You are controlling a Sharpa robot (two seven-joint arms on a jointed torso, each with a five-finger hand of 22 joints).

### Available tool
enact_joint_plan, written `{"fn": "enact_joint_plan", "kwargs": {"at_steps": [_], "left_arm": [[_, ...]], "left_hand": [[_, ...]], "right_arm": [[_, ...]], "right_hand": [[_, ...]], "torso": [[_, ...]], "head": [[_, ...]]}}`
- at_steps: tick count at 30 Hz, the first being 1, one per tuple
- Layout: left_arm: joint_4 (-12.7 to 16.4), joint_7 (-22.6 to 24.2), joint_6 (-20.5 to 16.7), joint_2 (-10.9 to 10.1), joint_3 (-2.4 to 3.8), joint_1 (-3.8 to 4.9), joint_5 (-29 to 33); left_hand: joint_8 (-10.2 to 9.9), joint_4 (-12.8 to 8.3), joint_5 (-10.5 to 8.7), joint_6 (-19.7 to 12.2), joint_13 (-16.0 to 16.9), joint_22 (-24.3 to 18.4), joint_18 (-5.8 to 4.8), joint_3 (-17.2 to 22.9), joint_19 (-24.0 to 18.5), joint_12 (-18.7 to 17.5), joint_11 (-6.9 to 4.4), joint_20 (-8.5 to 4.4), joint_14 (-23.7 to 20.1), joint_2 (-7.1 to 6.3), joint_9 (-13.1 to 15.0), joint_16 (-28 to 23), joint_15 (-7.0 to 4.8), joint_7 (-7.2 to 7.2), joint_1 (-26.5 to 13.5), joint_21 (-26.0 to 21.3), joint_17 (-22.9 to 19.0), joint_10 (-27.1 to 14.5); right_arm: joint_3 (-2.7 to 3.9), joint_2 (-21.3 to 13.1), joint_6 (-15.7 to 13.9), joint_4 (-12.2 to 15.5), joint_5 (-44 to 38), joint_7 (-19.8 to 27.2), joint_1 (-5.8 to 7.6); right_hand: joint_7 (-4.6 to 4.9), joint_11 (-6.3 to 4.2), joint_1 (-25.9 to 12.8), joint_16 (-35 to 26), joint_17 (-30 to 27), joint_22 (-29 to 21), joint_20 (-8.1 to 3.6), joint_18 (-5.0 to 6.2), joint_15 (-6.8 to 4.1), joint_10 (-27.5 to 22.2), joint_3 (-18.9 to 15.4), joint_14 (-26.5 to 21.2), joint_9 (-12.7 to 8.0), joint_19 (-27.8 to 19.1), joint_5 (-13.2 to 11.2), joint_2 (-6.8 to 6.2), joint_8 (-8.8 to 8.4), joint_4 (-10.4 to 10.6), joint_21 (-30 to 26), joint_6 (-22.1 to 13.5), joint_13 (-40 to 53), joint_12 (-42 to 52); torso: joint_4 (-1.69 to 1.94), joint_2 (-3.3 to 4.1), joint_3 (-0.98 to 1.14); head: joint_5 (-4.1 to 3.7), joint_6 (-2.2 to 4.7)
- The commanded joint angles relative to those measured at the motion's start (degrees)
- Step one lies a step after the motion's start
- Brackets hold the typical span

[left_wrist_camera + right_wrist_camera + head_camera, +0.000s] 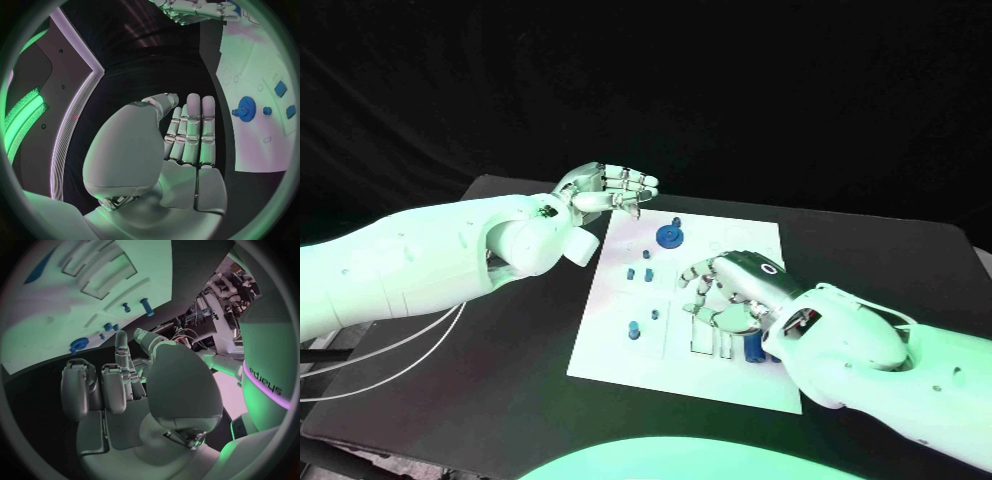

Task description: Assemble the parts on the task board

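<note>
The right hand moves well above the middle of the task board, fingers loosely curled and holding nothing, probably poised to pick a part. The left hand waits beyond the board's far-left corner, fingers together, empty, seemingly keeping clear. On the white board on the worktop, a blue gear stands near the far edge, small blue parts scattered nearer.

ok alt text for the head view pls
Two white robot arms reach over a white task board on a black table. The right robot hand moves over the board's middle; the left robot hand is raised, empty, at its far corner near a blue gear.
</note>
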Motion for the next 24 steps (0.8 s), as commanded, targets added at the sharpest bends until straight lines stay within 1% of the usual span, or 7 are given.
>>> {"fn": "enact_joint_plan", "kwargs": {"at_steps": [1, 3, 4, 7, 14, 18, 24], "left_arm": [[0.2, 0.4, 1.0, -0.1, -0.12, 0.05, 0.4], [0.2, 0.4, 1.0, -0.1, -0.19, 0.05, 0.4], [0.2, 0.5, 1.0, -0.1, -0.25, 0.05, 0.5], [0.3, 0.5, 1.0, -0.2, -0.37, 0.04, 0.5], [0.5, 0.5, 0.9, -0.3, -0.50, 0.04, 0.6], [0.6, 0.5, 0.9, -0.4, -0.54, 0.04, 0.6], [0.8, 0.5, 1.0, -0.5, -0.56, 0.04, 0.6]], "left_hand": [[0.1, -0.2, 0.10, -0.3, -0.1, 0.1, 0.84, -0.1, -0.2, 0.2, -0.19, 0.14, -0.3, 0.05, -0.1, -0.4, -0.03, 1.44, -0.4, 0.4, -0.1, -0.4], [0.1, -0.2, 0.10, -0.3, -0.1, 0.1, 0.84, -0.1, -0.2, 0.2, -0.19, 0.14, -0.3, 0.05, -0.1, -0.4, -0.03, 1.44, -0.4, 0.4, -0.1, -0.4], [0.1, -0.2, 0.10, -0.3, -0.1, 0.1, 0.84, -0.1, -0.2, 0.2, -0.19, 0.14, -0.3, 0.05, -0.1, -0.4, -0.03, 1.44, -0.4, 0.4, -0.1, -0.4], [0.1, -0.2, 0.10, -0.3, -0.1, 0.1, 0.84, -0.1, -0.2, 0.2, -0.19, 0.14, -0.3, 0.05, -0.1, -0.4, -0.03, 1.44, -0.4, 0.4, -0.1, -0.4], [0.1, -0.2, 0.10, -0.3, -0.1, 0.1, 0.84, -0.1, -0.2, 0.2, -0.19, 0.14, -0.3, 0.05, -0.1, -0.4, -0.03, 1.44, -0.4, 0.4, -0.1, -0.4], [0.1, -0.2, 0.10, -0.3, -0.1, 0.1, 0.84, -0.1, -0.2, 0.2, -0.19, 0.14, -0.3, 0.05, -0.1, -0.4, -0.03, 1.44, -0.4, 0.4, -0.1, -0.4], [0.1, -0.2, 0.10, -0.3, -0.1, 0.1, 0.84, -0.1, -0.2, 0.2, -0.19, 0.14, -0.3, 0.05, -0.1, -0.4, -0.03, 1.44, -0.4, 0.4, -0.1, -0.4]], "right_arm": [[-0.01, -4.3, -0.6, 1.7, 14.6, 0.8, 1.04], [-0.07, -6.5, 0.1, 2.4, 16.6, 0.1, 1.35], [-0.17, -8.3, 0.6, 2.9, 17.8, -0.6, 1.50], [-0.47, -12.4, 1.3, 4.4, 18.6, -2.7, 1.40], [-0.99, -17.9, 0.8, 6.6, 14.0, -8.6, -0.70], [-1.16, -18.5, 0.5, 6.9, 11.3, -12.0, -2.12], [-1.24, -17.0, -0.3, 6.8, 9.2, -15.0, -3.70]], "right_hand": [[-1.57, -0.93, -1.6, 0.8, 1.1, 12.7, -0.95, -1.18, -1.53, 1.1, -2.8, 3.4, 1.2, 2.7, 2.4, 0.42, 2.10, 1.1, 2.1, 1.4, 7.4, 8.8], [-1.67, -1.84, -3.3, 1.7, 2.7, 13.4, -1.16, -1.75, -1.38, 5.9, -4.8, 3.8, 2.2, 3.7, 2.4, 0.37, 3.57, 2.4, 4.8, 2.1, 28.3, 30.2], [-1.67, -1.84, -3.3, 1.7, 2.7, 13.4, -1.16, -1.75, -1.38, 5.9, -4.8, 3.8, 2.2, 3.7, 2.4, 0.37, 3.57, 2.4, 4.8, 2.1, 28.3, 30.2], [-2.57, -2.05, -3.5, 2.9, 4.5, 14.1, -1.68, -2.30, -1.69, 5.9, -8.2, 4.1, 6.3, 4.6, 3.0, 1.33, 7.73, 5.4, 7.6, 0.8, 52.4, 53.6], [-2.28, -2.00, -4.6, 4.7, 8.3, 14.3, -1.65, -2.46, -1.69, 6.7, -11.2, 4.8, 8.1, 4.9, 3.4, 1.35, 9.48, 7.4, 8.4, -0.2, 56.9, 57.7], [-2.34, -2.03, -5.5, 5.1, 9.1, 14.5, -1.65, -2.60, -1.69, 7.0, -12.5, 4.9, 8.4, 5.2, 3.5, 1.44, 9.82, 7.5, 9.1, -0.4, 57.8, 58.3], [-2.43, -2.08, -6.6, 5.3, 9.3, 14.6, -1.66, -2.66, -1.72, 7.0, -14.2, 4.9, 8.7, 5.3, 3.5, 1.72, 10.18, 7.5, 9.4, -0.5, 58.2, 58.6]], "torso": [[-0.25, -0.34, -0.10], [-0.35, -0.42, -0.11], [-0.45, -0.54, -0.11], [-0.84, -0.70, -0.05], [-1.26, -0.84, -0.05], [-1.41, -0.77, 0.07], [-1.10, -0.70, 0.09]], "head": [[-2.45, 0.42], [-3.27, 0.45], [-4.11, 0.38], [-5.65, 0.16], [-8.08, -0.40], [-8.30, -0.61], [-8.65, -0.93]]}}
